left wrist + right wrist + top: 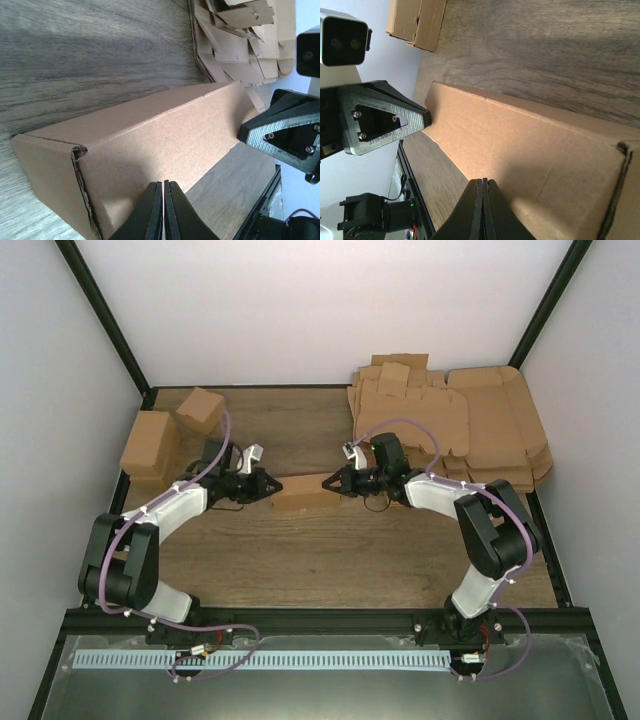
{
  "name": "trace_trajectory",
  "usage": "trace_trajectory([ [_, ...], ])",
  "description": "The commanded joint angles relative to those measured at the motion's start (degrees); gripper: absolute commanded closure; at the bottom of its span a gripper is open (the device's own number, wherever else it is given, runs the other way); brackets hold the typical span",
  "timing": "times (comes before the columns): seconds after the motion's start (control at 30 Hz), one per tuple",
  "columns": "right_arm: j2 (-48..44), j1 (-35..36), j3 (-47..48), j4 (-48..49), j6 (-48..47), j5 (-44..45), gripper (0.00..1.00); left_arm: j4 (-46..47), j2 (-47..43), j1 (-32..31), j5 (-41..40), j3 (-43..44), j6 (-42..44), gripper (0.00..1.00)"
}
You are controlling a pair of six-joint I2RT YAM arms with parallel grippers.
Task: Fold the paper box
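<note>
A wood-grain table (330,550) is filling the workspace, with plain white walls (320,310) closing it in on three sides and black frame posts (110,330) running up at the far corners. At the far right a heap of cardboard sheets (480,425) is lying flat. At the far left two closed brown cartons (150,445) are sitting close together.

The paper box (300,494) is lying on the table near its middle, directly between the two arms. It is folded into a long, shallow closed shape. In the top view its long axis is running left to right, with one short end facing each arm. The end nearest the left wrist camera is showing a rough, slightly torn edge.

The left gripper (265,485) is sitting at the box's left end. Its fingers (152,215) are pressed together with no gap between them and nothing held, and their tips are meeting the cardboard. The right gripper (330,481) is mirroring this at the right end: its fingers (475,215) are closed flat against each other, empty, with the tips against the box. Each wrist view is showing the opposite gripper's tip touching the far end.
</note>
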Motion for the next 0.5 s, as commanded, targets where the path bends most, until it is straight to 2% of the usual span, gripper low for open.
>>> trace_trajectory([
  [0.0, 1.39, -0.51, 0.46, -2.37, -1.18, 0.97, 0.99, 7.08, 0.66, -0.05, 2.78, -4.34, -1.34, 0.96],
  [0.2, 0.41, -0.54, 2.76, -3.10, -2.08, -1.21, 0.99, 9.93, 2.30, -0.04, 3.42, -5.86, -0.53, 0.96],
  [0.47, -1.31, -3.28, 7.69, -4.98, -3.19, -6.07, 0.99, 8.53, 2.65, 0.04, 2.42, -5.67, 1.24, 0.96],
])
